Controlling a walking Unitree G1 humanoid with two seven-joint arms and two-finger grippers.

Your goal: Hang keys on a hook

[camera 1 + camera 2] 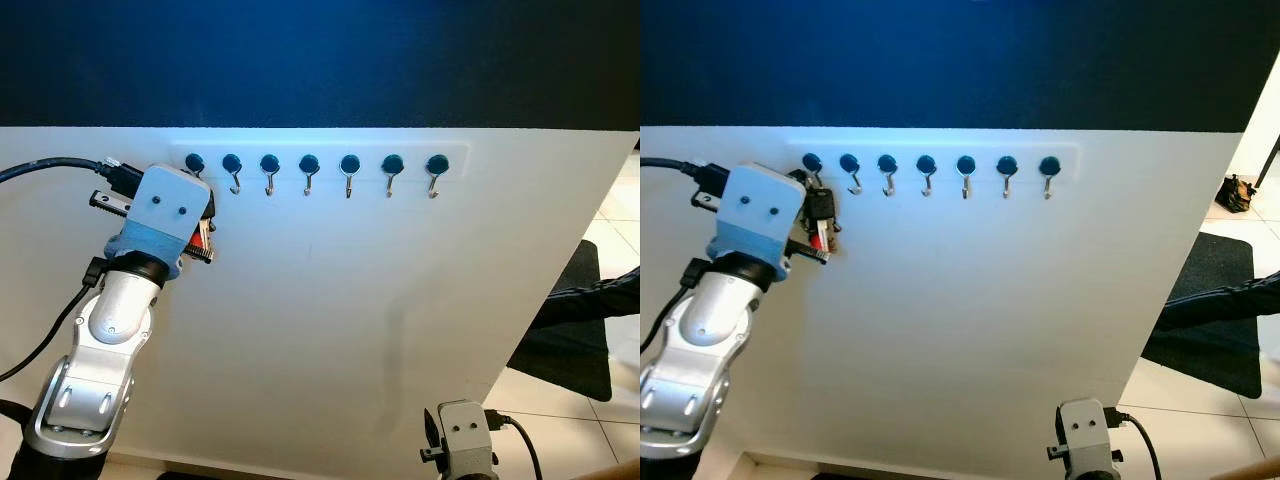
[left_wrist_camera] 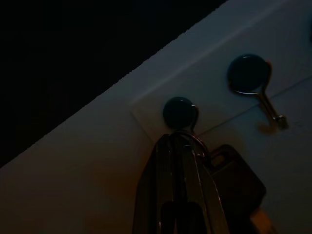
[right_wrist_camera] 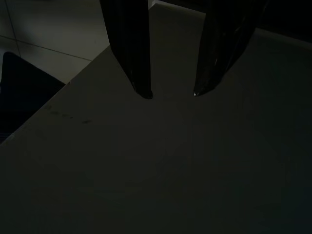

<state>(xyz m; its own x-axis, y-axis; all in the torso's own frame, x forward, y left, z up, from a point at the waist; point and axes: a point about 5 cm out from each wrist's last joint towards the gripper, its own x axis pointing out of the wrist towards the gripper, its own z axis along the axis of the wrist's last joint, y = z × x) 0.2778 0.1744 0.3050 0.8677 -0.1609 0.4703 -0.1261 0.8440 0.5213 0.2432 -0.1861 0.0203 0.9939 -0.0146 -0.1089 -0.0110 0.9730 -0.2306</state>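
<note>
One black-headed bunch of keys hangs pinched in the left gripper's narrow jaws.

White wall panel carries rail of seven hooks; keys held at leftmost hook

keys: we see a small bunch with a black fob and a red tag, hanging against the white wall | ring: at the leftmost hook, pinched in our left claw | hooks: seven dark round-headed metal hooks in a row on a white rail, the other six bare
</note>
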